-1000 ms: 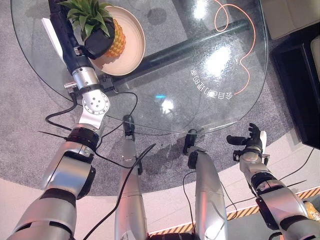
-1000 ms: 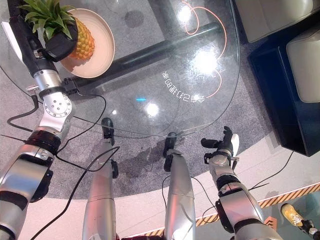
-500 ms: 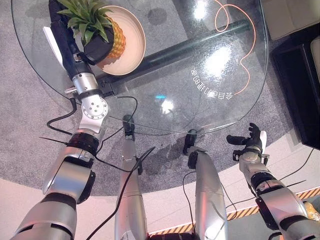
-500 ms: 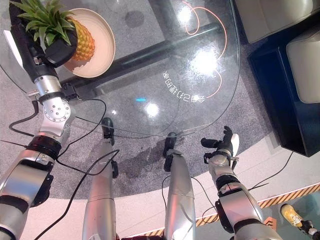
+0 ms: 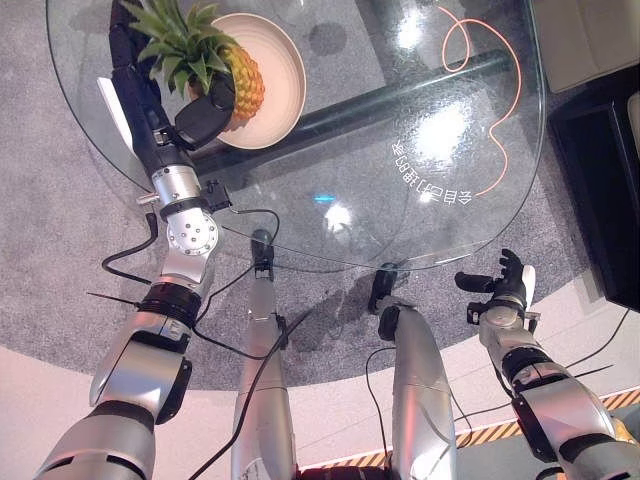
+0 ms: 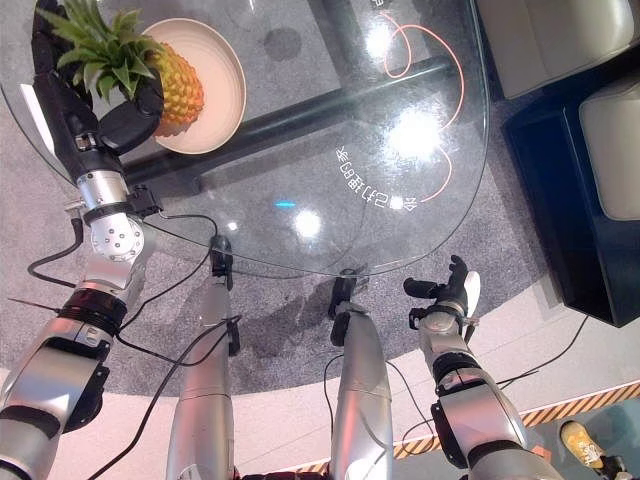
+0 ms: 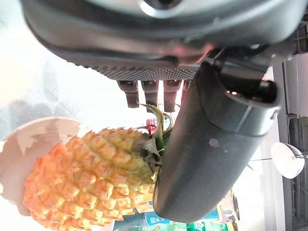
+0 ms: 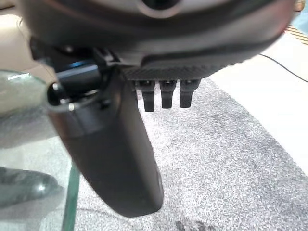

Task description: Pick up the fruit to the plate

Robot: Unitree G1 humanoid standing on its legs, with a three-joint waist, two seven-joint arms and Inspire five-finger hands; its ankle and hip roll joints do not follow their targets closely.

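Left hand (image 5: 200,118) is open around the pineapple's crown, fruit on the plate (image 5: 285,75), far left of the desk (image 5: 420,200). Right hand (image 5: 505,290) hangs open, empty, near right.

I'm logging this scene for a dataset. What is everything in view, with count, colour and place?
pineapple: one, orange-yellow with green leaves, lying on the plate, leaves towards the table's left edge
plate: one, cream, far left part of the table
table: one, round clear glass on a dark base, with white print and an orange-red curved line on its right part
carpet: one, grey, under the table
furniture: pale cushions and a dark unit, far right
left hand: dark, open, around the pineapple's crown
right hand: dark, open, low beside the table's near right edge, holding nothing
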